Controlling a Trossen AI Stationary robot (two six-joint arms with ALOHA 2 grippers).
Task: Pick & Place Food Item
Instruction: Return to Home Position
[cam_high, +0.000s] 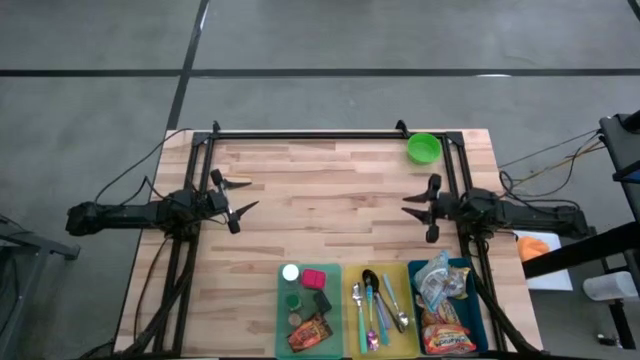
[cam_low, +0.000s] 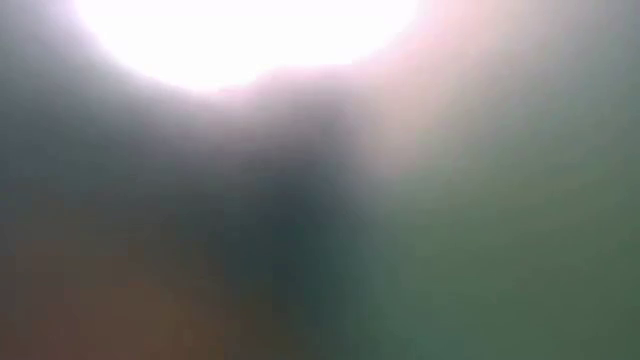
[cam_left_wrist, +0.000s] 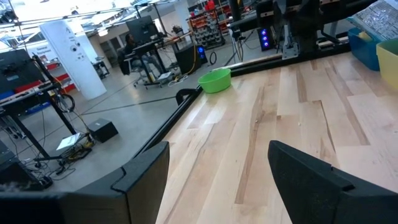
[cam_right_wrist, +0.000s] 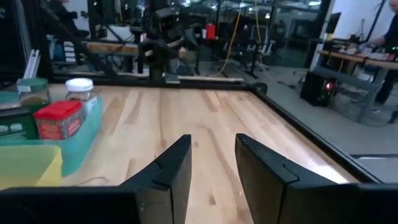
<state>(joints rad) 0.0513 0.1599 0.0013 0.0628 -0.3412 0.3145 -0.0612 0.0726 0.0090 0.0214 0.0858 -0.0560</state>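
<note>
The food items lie in bins at the table's near edge. A teal bin (cam_high: 308, 310) holds jars, a red tub (cam_right_wrist: 59, 118) and a snack packet (cam_high: 310, 332). A blue bin (cam_high: 446, 305) holds snack bags. A green bowl (cam_high: 423, 148) stands on the wood at the far right corner. My left gripper (cam_high: 242, 197) hovers level over the table's left side, open, with nothing between its fingers (cam_left_wrist: 217, 149). My right gripper (cam_high: 408, 205) hovers level over the right side, its fingers (cam_right_wrist: 212, 140) a narrow gap apart and empty. The two grippers point at each other across bare wood.
A yellow bin (cam_high: 378, 305) with spoons and other cutlery sits between the teal and blue bins. A black frame rail (cam_high: 310, 134) runs along the table's far edge. Bare wood (cam_high: 330, 200) lies between the grippers. The low view is a blur and shows nothing.
</note>
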